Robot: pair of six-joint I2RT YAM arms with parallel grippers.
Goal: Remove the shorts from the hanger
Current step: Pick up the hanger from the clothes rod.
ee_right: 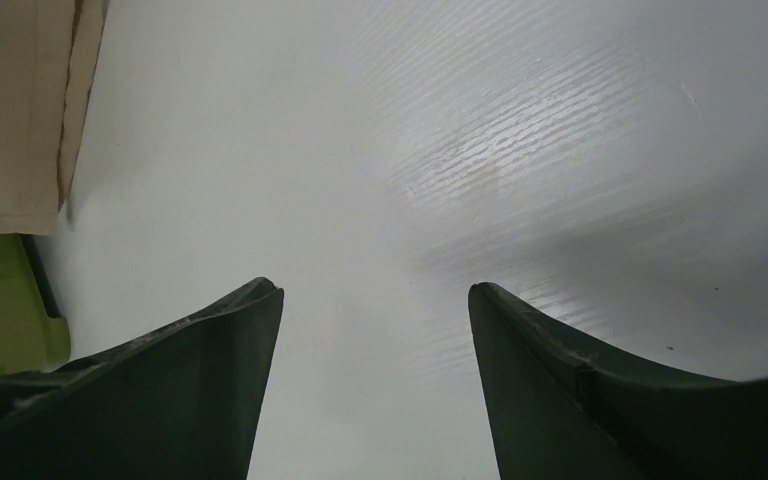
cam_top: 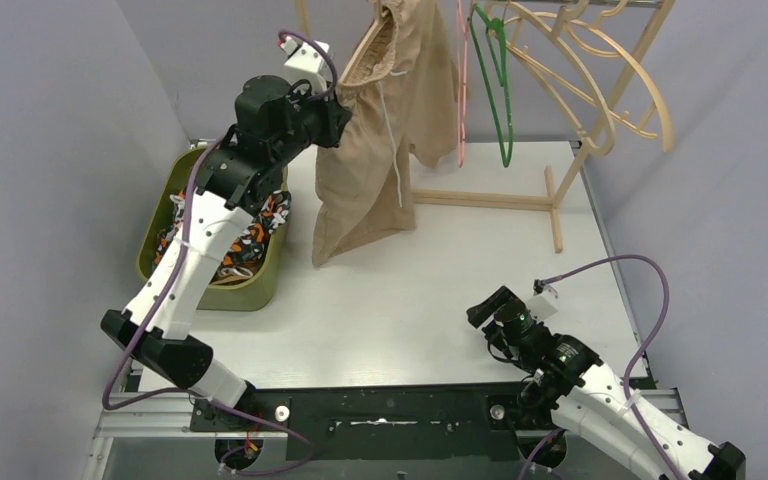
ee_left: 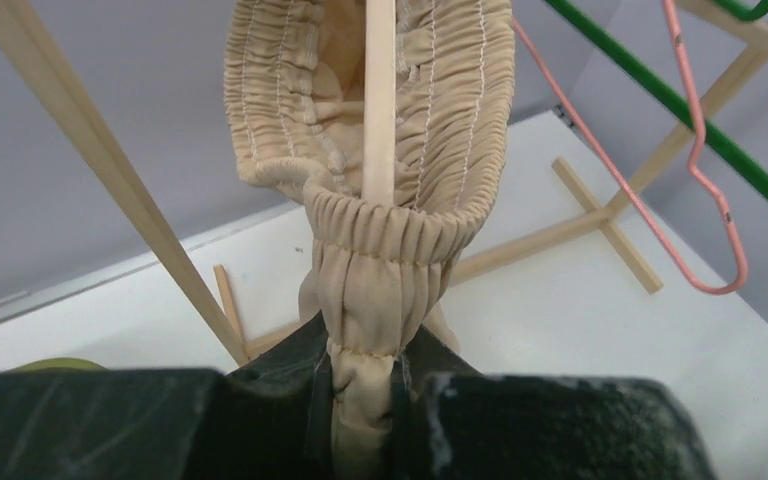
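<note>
The beige shorts hang from a wooden hanger on the rack at the back, their legs drooping to the table. My left gripper is raised at their left side and shut on the gathered waistband; the left wrist view shows the cloth pinched between the jaws, with a wooden bar running through the waist opening. Camouflage shorts lie in the green bin at the left. My right gripper is open and empty low over the table; its wrist view shows the spread fingers above bare tabletop.
A wooden rack with several empty wooden hangers stands at the back right. A green hanger and a pink hanger hang beside the shorts. Grey walls close in on both sides.
</note>
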